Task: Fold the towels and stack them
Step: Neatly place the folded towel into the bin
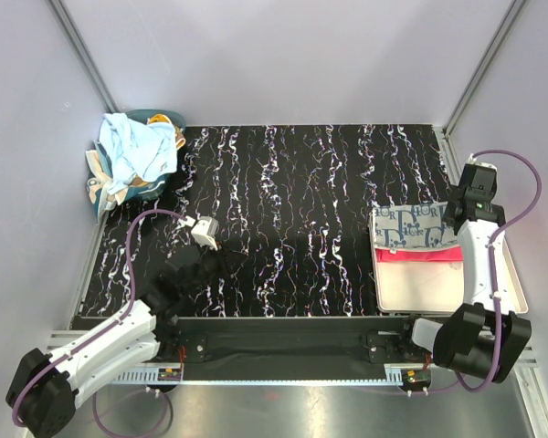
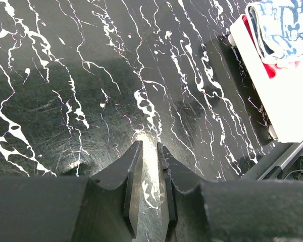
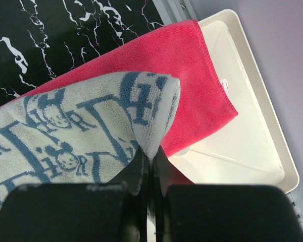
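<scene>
A pale grey towel with a dark-blue monogram pattern [image 1: 409,228] lies on a folded pink-red towel [image 1: 420,255] at the far end of the cream tray [image 1: 429,292]. My right gripper [image 3: 150,154] is shut on the corner of the monogram towel [image 3: 65,126], lifting it above the pink-red towel [image 3: 166,55]. In the top view the right gripper [image 1: 458,217] hangs over the tray's far right corner. My left gripper [image 2: 149,146] hovers over bare table, jaws a narrow gap apart with nothing between them. At the back left, a crumpled light blue towel [image 1: 135,146] tops a heap.
The heap sits in a teal holder [image 1: 102,196] in the back left corner, with other cloth edges poking out beneath. The left gripper [image 1: 204,232] stands left of the black marbled table's [image 1: 292,210] middle. Grey walls enclose three sides.
</scene>
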`<state>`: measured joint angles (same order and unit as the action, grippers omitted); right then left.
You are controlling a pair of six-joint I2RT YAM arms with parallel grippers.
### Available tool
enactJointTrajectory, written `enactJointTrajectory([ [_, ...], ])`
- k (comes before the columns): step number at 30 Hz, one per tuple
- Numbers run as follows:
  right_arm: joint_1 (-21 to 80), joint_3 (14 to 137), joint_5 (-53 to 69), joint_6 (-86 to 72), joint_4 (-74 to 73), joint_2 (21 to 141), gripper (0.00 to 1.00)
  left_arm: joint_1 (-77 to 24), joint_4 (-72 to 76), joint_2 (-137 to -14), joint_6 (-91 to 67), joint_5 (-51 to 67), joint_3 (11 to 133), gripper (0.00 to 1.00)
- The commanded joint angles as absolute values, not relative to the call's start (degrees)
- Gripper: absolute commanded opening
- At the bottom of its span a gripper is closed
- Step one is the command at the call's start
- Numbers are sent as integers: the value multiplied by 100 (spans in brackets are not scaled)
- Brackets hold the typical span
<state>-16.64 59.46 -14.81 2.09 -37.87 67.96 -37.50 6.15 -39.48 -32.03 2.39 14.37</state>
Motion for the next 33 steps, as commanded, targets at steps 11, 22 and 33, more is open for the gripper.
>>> enactJointTrajectory([
  [11, -1793, 6380, -1739, -359, -3779, 7435, 26, -3779, 1002, -3973, -3217, 308, 1380, 24],
  [22, -1784, 7048, -1410, -1625, -3921, 7594, 100, -3779, 984, -4016, -3173, 211, 1406, 24],
  [33, -897, 6496, -1082, -2311, -2910, 6953, 100, -3779, 853, -4104, -3041, -130, 1590, 25],
])
